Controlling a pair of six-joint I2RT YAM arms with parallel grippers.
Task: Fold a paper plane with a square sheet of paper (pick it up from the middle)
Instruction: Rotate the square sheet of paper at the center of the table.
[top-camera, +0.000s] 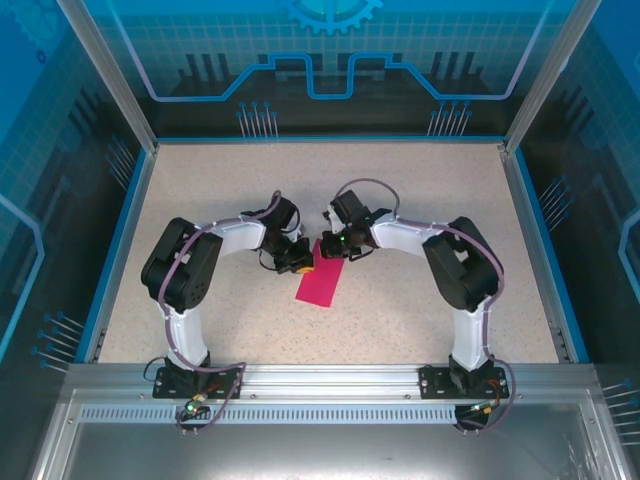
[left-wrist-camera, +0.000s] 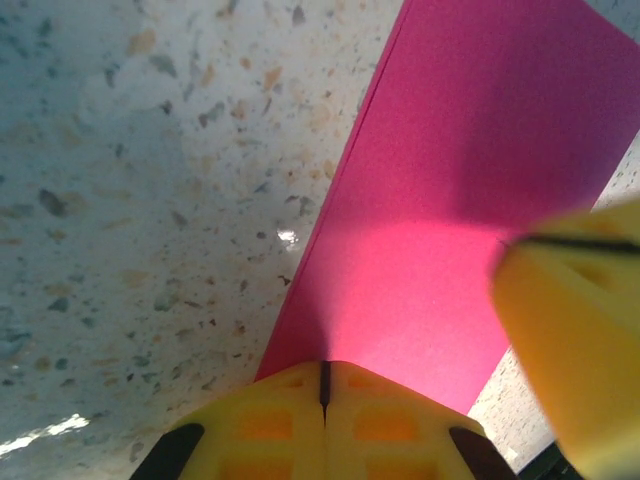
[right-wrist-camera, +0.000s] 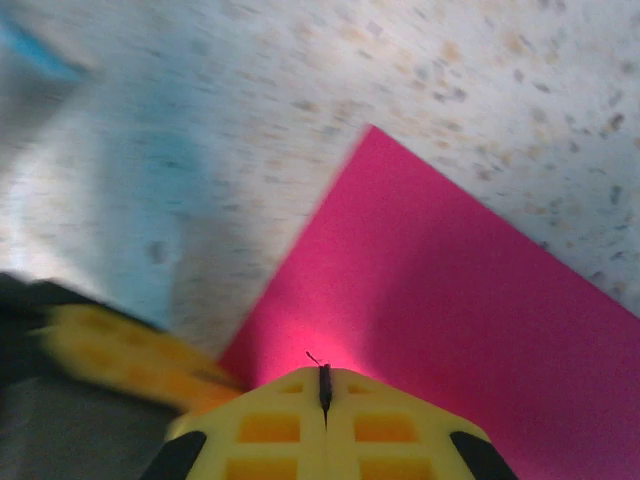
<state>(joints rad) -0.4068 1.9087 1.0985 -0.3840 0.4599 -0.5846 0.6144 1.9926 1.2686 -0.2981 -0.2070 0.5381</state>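
Lying flat on the speckled table (top-camera: 420, 200), the thin magenta-pink paper sheet (top-camera: 322, 282) looks light, limp, slippery; best pinched mid-edge. Left gripper (left-wrist-camera: 324, 368) and right gripper (right-wrist-camera: 324, 370) sit closed tight at its far end; hold unclear.

Inventory: one sheet of magenta-pink paper (top-camera: 322, 280) was counted, lying as a single narrow rectangle on one speckled table (top-camera: 420, 200). Robot arms numbered two, one left arm (top-camera: 185, 270) and one right arm (top-camera: 460, 265), carrying two grippers in all: the left gripper (top-camera: 300, 262) and the right gripper (top-camera: 328, 248). Yellow fingers (left-wrist-camera: 270, 425) numbered four, two to each gripper.
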